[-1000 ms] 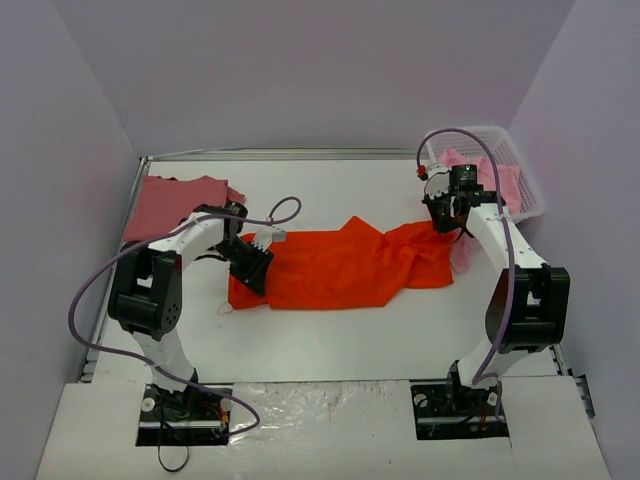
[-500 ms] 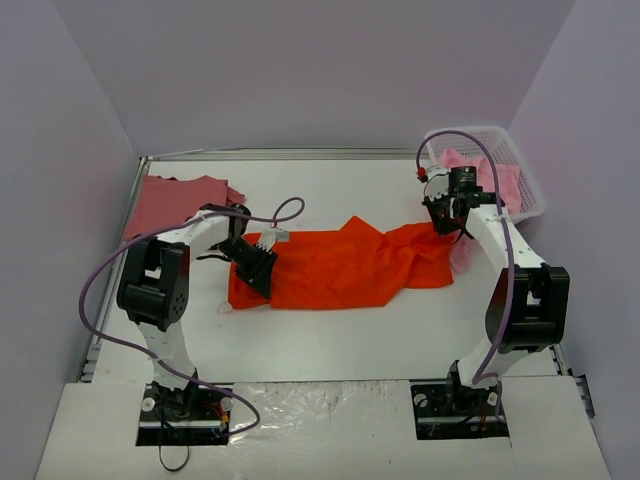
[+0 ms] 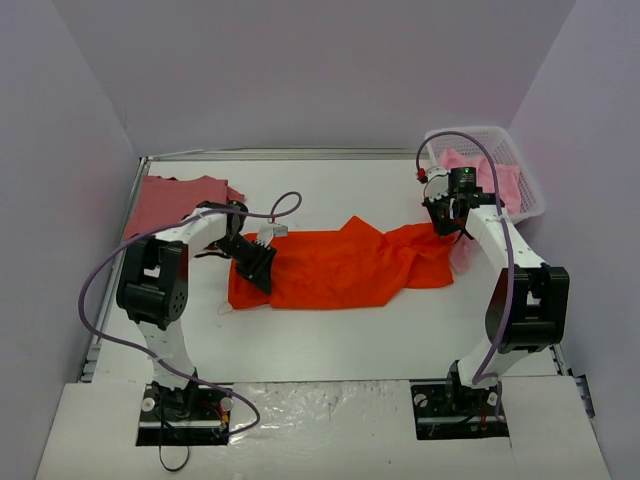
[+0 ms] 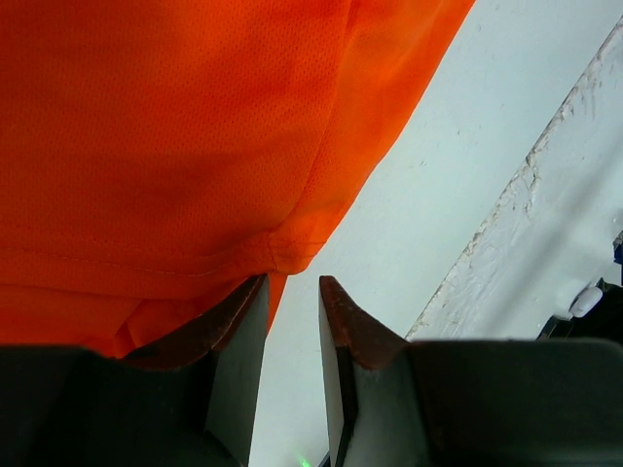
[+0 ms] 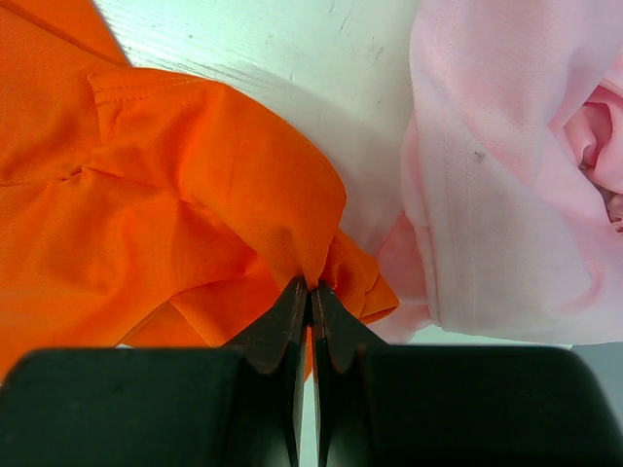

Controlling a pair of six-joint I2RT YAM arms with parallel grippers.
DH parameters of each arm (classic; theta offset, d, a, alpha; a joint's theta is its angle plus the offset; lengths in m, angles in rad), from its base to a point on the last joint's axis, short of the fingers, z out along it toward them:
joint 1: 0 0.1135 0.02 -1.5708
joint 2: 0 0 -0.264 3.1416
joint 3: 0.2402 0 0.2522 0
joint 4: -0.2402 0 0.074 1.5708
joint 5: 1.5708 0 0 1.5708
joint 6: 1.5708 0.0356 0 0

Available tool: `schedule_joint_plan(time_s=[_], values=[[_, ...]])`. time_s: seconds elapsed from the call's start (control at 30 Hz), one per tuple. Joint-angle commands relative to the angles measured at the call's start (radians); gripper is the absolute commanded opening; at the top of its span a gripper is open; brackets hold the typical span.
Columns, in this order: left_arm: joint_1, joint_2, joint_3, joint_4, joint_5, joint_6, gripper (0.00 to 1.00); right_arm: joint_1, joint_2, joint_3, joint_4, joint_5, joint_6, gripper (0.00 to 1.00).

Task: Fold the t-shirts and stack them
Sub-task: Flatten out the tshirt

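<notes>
**A:** How far along is the folding?

**B:** Little can be counted as done. The orange-red shirt (image 3: 340,268) is spread on the tabletop (image 3: 330,340), wrinkled and not yet folded. Far to its left a dusty rose-red shirt (image 3: 180,203) is laid flat; whether it is folded cannot be told. In the white basket (image 3: 533,190) beyond its right end, light pink shirts (image 3: 500,182) are heaped, and a pink piece (image 5: 487,195) is draped just beside its right corner.

**A:** And how are the hands posed?

**B:** The right hand (image 5: 310,292) is clamped on the orange-red shirt's right corner, with cloth pinched between the fingers. The left hand (image 4: 292,287) is lowered at its left hem, fingers narrowly parted. Bare tabletop is seen in the gap, so nothing appears to be gripped there.

**A:** What is left?

**B:** By this judgement, nearly everything: this shirt's folds, the pink shirts, and the stack.
</notes>
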Motion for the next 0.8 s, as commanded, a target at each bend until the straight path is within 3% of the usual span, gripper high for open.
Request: schedule_joint_plan(time_s=[0.0,0.2,0.77], values=[[0.010,-0.002,0.017,-0.011,0.008,-0.005,0.26,-0.007,-0.010,-0.005,0.001,0.019,-0.004,0.00],[0.012,0.016,0.003,0.012,-0.028,-0.045,0.23,-0.007,-0.010,-0.008,0.003,0.019,-0.009,0.00],[0.056,0.045,0.023,-0.003,0.103,-0.135,0.23,-0.007,0.005,-0.017,0.003,0.030,-0.015,0.00]])
